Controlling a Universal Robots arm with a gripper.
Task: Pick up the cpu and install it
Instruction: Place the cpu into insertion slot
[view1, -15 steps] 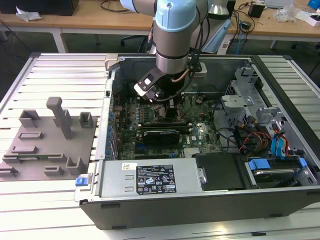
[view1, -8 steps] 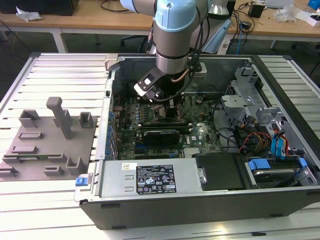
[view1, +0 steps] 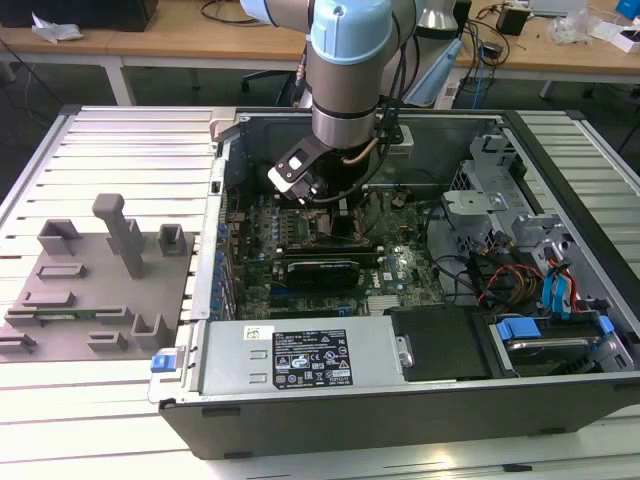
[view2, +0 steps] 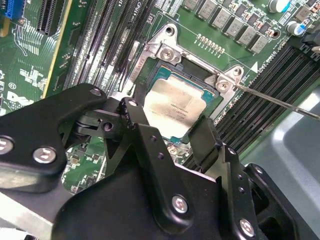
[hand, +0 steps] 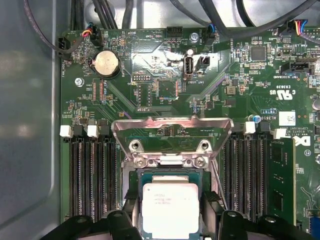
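Black gripper letting go of the cpu, cpu within the metal-framed socket, green motherboard around, thin lever rod crossing memory slots

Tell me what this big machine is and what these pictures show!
It is a robot arm, a grey and light-blue tube with joints, that reaches into an open dark computer case lying on a slatted metal table. One picture is taken from a camera standing off the arm. The other two come from cameras riding near its wrist, looking at the green motherboard. The black gripper at the arm's end is at the cpu, a small flat square chip with a silvery top, which sits at the metal-framed socket. Beside the case, on the exterior view's left, lies a grey plate with plastic blocks.
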